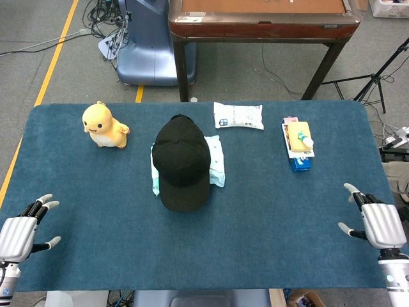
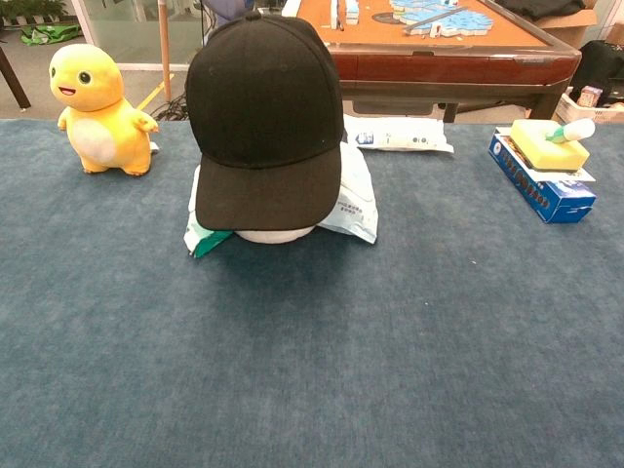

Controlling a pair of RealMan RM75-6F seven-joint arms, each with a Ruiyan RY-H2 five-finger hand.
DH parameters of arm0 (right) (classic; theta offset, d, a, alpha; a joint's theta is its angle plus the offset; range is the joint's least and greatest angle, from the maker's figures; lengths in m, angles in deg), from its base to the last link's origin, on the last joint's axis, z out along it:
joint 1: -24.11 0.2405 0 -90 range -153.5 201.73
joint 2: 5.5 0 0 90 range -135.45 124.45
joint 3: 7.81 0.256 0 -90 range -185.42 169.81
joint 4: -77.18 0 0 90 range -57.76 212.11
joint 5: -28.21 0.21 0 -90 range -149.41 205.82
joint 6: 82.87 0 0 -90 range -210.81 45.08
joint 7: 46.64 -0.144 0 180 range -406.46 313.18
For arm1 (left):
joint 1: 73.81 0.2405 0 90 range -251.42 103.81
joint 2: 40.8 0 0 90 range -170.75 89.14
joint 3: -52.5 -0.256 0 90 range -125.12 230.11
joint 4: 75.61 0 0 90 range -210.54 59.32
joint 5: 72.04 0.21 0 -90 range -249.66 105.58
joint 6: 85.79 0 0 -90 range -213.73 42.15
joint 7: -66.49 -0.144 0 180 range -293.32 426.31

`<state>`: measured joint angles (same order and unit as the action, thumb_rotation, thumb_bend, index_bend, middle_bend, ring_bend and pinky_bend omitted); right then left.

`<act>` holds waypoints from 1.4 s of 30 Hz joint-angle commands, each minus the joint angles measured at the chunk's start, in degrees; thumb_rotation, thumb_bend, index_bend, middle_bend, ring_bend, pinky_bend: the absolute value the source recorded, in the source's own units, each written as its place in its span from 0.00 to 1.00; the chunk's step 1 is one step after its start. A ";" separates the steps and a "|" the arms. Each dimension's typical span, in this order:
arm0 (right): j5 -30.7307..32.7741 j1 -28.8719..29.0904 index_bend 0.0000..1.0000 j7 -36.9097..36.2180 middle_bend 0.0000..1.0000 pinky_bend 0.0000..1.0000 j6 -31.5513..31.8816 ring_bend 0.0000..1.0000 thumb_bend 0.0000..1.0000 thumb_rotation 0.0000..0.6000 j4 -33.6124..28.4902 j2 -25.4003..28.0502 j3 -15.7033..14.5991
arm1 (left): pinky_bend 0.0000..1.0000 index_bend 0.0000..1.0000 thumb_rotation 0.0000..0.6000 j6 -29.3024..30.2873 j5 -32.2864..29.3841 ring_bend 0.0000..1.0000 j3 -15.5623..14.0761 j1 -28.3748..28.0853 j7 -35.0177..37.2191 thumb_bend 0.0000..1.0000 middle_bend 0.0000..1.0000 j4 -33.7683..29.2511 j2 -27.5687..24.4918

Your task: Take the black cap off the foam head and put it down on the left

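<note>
The black cap (image 1: 182, 161) sits on the foam head in the middle of the blue table, brim toward me. In the chest view the cap (image 2: 263, 107) covers nearly all of the white foam head (image 2: 276, 235), of which only a pale sliver shows under the brim. My left hand (image 1: 22, 231) hovers over the near left table edge, fingers spread, holding nothing. At the near right edge hovers my right hand (image 1: 377, 220), also empty with fingers apart. Both hands are far from the cap and absent from the chest view.
A yellow plush duck (image 1: 104, 125) stands at the back left. A white-green packet (image 1: 217, 163) lies under the head. A white pouch (image 1: 238, 116) lies behind it. A blue box with a yellow sponge and small bottle (image 1: 298, 144) sits at the right.
</note>
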<state>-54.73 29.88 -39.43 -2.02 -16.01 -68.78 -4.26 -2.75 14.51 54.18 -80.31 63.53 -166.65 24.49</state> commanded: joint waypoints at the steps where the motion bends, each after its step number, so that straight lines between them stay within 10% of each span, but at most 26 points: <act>1: -0.52 0.03 0.15 0.61 0.40 0.55 -0.05 0.36 0.08 1.00 -0.15 -0.17 -0.39 | 0.52 0.25 1.00 0.57 0.31 0.24 -0.05 0.21 0.21 0.02 0.17 -0.15 -0.02; 14: -3.75 -1.69 0.25 -3.66 0.40 0.55 4.62 0.36 0.08 1.00 -0.96 1.23 -0.62 | 0.52 0.24 1.00 1.42 2.63 0.26 -0.69 -0.05 -0.75 0.02 0.23 -0.15 1.38; 25: -6.18 -4.35 0.44 -7.20 0.45 0.55 10.78 0.36 0.08 1.00 -0.36 2.15 -0.30 | 0.67 0.39 1.00 3.78 10.69 0.46 -0.76 -2.49 -2.98 0.02 0.51 -0.74 3.22; 42: -5.00 -4.33 0.44 -9.01 0.45 0.55 9.82 0.36 0.08 1.00 -0.15 3.07 0.45 | 0.74 0.62 1.00 -5.38 15.07 0.67 1.97 -12.36 -11.28 0.00 0.86 -5.94 7.57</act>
<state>-59.74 25.54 -48.43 7.81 -16.17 -65.73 -3.81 -7.22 29.44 55.60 -91.77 53.38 -172.00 31.35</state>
